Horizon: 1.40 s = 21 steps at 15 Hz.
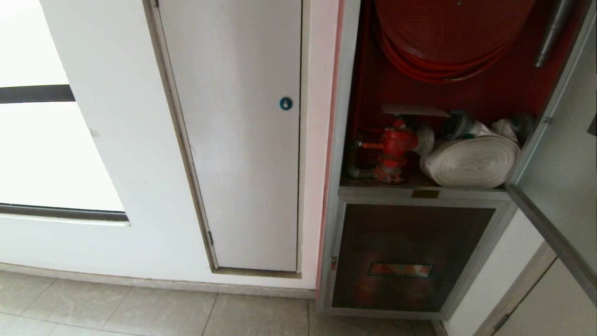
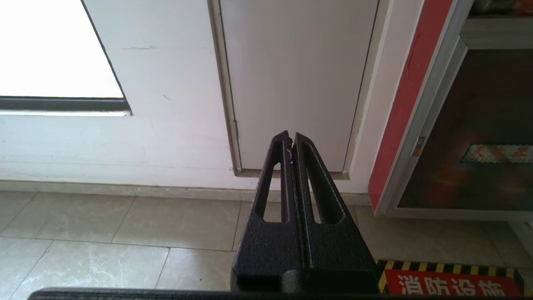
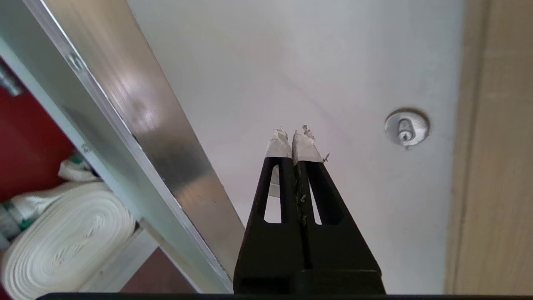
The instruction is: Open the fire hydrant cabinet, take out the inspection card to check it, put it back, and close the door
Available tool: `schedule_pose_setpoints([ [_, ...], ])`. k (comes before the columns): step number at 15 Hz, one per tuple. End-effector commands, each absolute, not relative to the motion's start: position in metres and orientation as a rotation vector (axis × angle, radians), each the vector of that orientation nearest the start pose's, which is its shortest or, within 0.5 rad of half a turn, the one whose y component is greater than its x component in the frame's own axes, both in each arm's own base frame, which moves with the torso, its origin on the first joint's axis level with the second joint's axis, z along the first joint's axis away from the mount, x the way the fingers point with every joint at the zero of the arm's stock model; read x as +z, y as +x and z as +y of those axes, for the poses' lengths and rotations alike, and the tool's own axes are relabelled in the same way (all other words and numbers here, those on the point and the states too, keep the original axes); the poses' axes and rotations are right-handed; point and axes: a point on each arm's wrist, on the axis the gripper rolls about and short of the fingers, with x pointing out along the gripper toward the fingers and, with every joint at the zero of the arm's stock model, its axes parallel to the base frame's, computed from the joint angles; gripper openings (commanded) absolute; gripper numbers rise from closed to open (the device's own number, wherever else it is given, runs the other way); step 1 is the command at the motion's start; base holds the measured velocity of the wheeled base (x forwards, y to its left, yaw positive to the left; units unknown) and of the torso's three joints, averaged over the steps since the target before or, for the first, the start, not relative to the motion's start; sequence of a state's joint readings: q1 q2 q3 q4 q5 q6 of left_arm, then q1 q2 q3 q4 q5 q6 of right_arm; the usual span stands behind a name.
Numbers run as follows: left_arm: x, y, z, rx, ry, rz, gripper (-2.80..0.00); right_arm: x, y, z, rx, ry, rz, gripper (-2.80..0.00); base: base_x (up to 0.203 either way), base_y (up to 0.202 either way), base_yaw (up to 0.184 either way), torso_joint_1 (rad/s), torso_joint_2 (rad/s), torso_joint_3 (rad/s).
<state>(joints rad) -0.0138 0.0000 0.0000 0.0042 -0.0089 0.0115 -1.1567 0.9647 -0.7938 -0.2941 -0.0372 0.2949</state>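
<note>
From the head we are looking down at the open cabinet (image 1: 419, 196); both wrist cameras are facing the wall, the right sharing its rolled hose (image 3: 62, 233).

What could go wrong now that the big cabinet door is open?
The right gripper, shut and empty, is close to the silver metal frame of the red-lined fire hydrant cabinet; it might bump it. The thin pale inspection card seems to rest on the red valve; a clumsy grab could knock it off. The left gripper is parked low.
</note>
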Motion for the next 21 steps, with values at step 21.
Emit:
schedule_pose_setpoints([
  [21, 0.075, -0.023, 0.000, -0.023, 0.011, 0.004, -2.80, 0.282, 0.105, -0.024, -0.211, 0.136, -0.086, -2.80, 0.000, 0.000, 0.000, 0.000, 0.00, 0.000],
])
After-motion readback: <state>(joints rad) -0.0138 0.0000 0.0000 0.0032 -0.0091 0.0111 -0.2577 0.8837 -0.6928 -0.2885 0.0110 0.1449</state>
